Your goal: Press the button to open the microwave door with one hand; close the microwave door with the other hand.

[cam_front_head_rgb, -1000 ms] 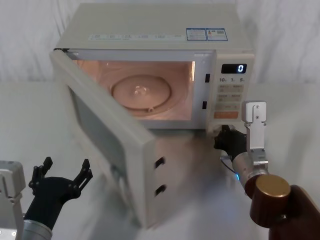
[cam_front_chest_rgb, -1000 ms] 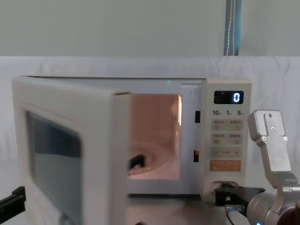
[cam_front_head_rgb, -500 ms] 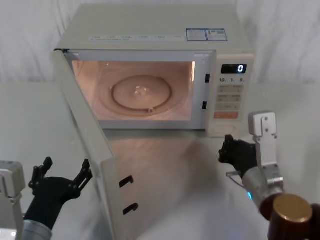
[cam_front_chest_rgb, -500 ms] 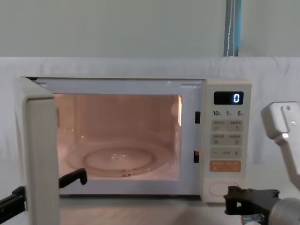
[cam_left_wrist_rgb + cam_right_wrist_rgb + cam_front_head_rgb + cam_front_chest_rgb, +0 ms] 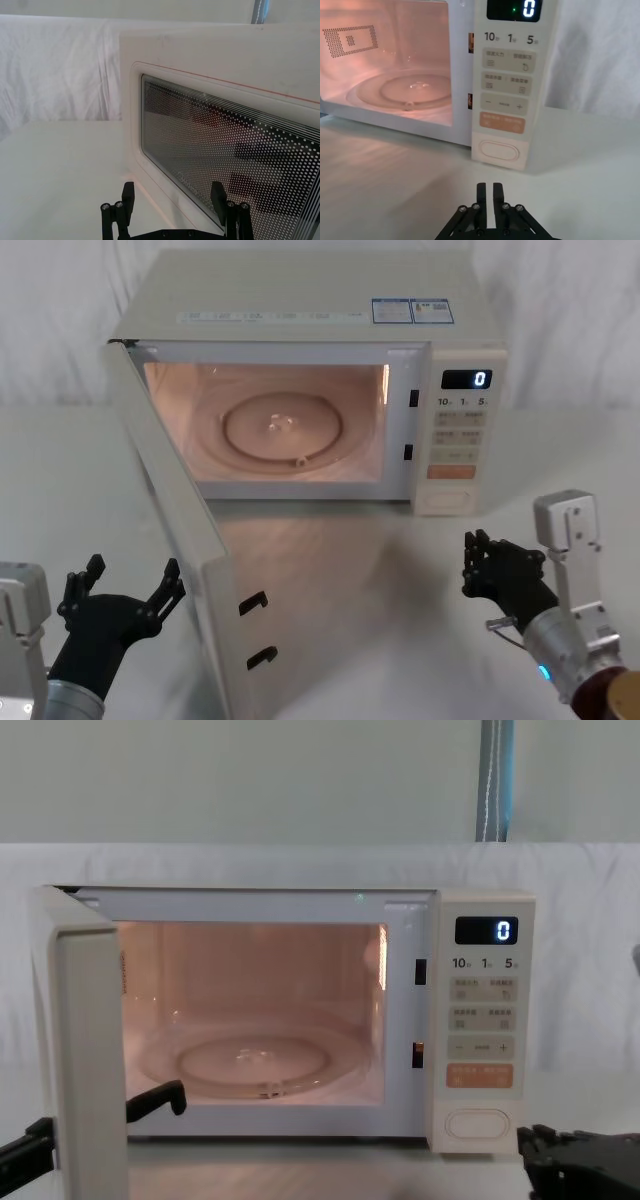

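Note:
The cream microwave (image 5: 300, 300) stands at the back of the table with its cavity lit. The microwave door (image 5: 190, 540) hangs wide open, swung out on its left hinge toward me, and its window fills the left wrist view (image 5: 225, 150). The button (image 5: 447, 498) (image 5: 499, 150) (image 5: 474, 1123) sits at the bottom of the control panel. My right gripper (image 5: 478, 565) (image 5: 489, 189) is shut, empty, and hovers a short way in front of the button, not touching it. My left gripper (image 5: 133, 568) (image 5: 173, 192) is open, low at the near left, just outside the door's outer face.
A glass turntable (image 5: 283, 425) lies inside the cavity. The display (image 5: 467, 378) reads 0. A white cloth hangs behind the table (image 5: 400, 620) as the backdrop. The open door's edge (image 5: 90, 1050) stands between my left gripper and the table's middle.
The door swung from half open to fully open. My right gripper pulled back from the button toward me and to the right. The left gripper stayed put.

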